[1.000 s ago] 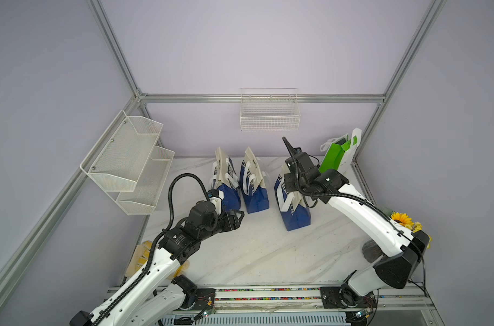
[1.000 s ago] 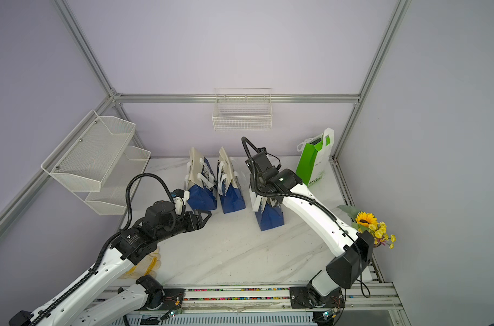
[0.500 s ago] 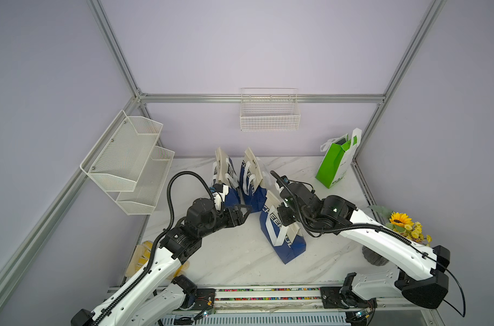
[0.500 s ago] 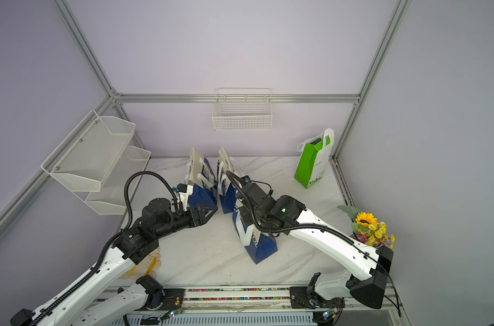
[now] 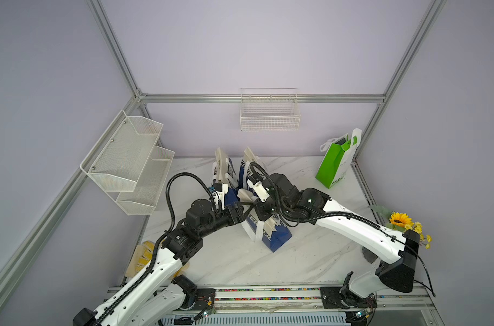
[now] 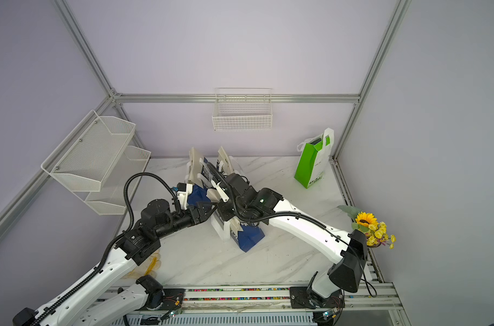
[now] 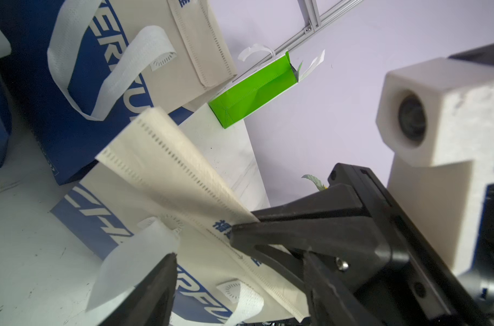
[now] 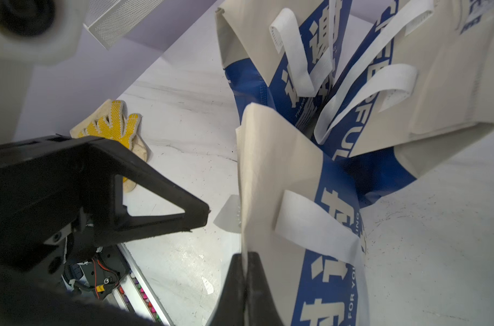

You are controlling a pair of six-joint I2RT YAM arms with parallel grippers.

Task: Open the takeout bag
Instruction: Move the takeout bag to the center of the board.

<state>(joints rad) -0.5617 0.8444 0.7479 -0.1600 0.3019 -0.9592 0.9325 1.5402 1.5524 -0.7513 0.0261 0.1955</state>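
Cream fabric at the top of the takeout bag point(image 5: 268, 234) is pinched between the right fingers point(image 8: 252, 285), which press together on the bag's upper edge at the bottom centre of the right wrist view. The left fingers point(image 7: 158, 285) stand wide apart and hold nothing. In the left wrist view a white handle loop and the folded cream flap lie between them at the lower middle. In the right wrist view one left fingertip point(image 8: 195, 214) sits just beside the bag's cream side at mid-frame; I cannot tell whether it touches.

In both top views the bag is at mid-frame between the two arms. Its blue base points lower right and its top runs upper left under the wrists. Whether the base rests on the bench point(image 5: 240, 262) I cannot tell.

The bench is white marble with grey veins. Two more blue-and-cream bags point(image 5: 223, 175) stand behind the takeout bag, toward the back wall. A green bag point(image 5: 334, 163) stands at the right rear corner, and a sunflower bunch point(image 5: 401, 221) is at the right edge. A yellow-dotted glove point(image 8: 113, 127) lies at the bench's left edge. On the lilac walls hang a wire basket point(image 5: 269, 113) at upper centre and a two-tier mesh shelf point(image 5: 127, 161) at left.
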